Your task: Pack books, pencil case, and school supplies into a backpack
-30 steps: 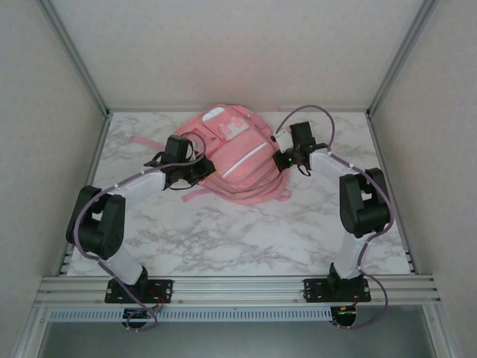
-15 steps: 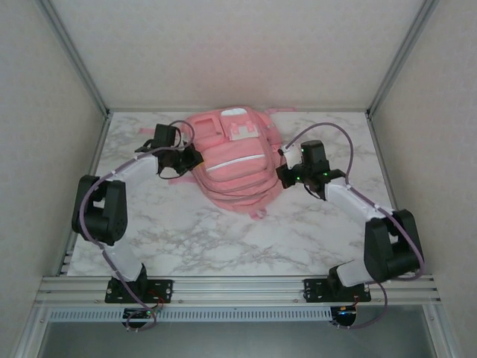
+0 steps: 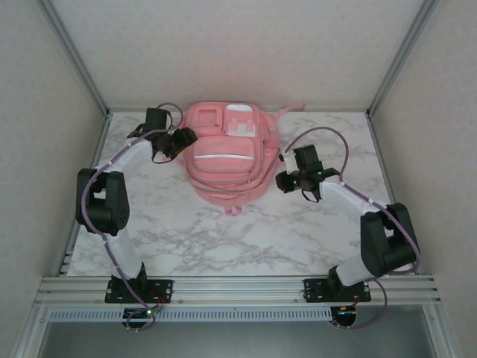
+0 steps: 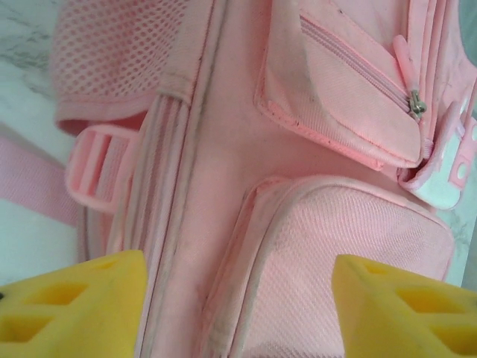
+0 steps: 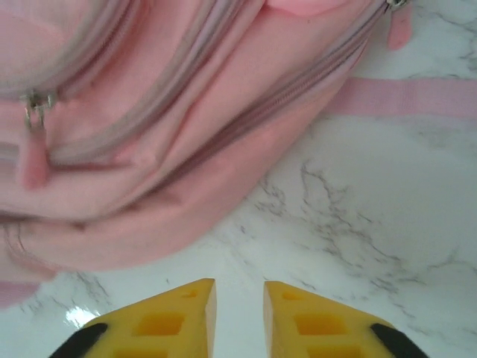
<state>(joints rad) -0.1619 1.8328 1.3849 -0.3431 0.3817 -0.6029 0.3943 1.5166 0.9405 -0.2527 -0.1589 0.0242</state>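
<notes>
The pink backpack (image 3: 227,153) lies front up at the back middle of the table, pockets facing the camera. My left gripper (image 3: 182,138) hovers at its upper left edge, its yellow fingers (image 4: 82,298) spread wide over the pocket fabric (image 4: 298,112) with nothing between them. My left gripper (image 4: 238,261) is open. My right gripper (image 3: 282,181) sits just off the bag's right side, above bare marble; my right gripper (image 5: 240,287) shows a narrow empty gap, the backpack (image 5: 149,112) a little ahead of it. The books, pencil case and school supplies are out of view.
A pink strap (image 5: 417,97) trails on the marble to the right of the bag, and another strap end (image 3: 287,110) lies at the far edge. Metal frame posts and walls close in the table (image 3: 238,239) on three sides. Marble stretches in front of the bag.
The backpack has been turned square and shifted toward the back. Both grippers have opened and let go of it; the left moved to the back left, the right moved a little toward the front.
</notes>
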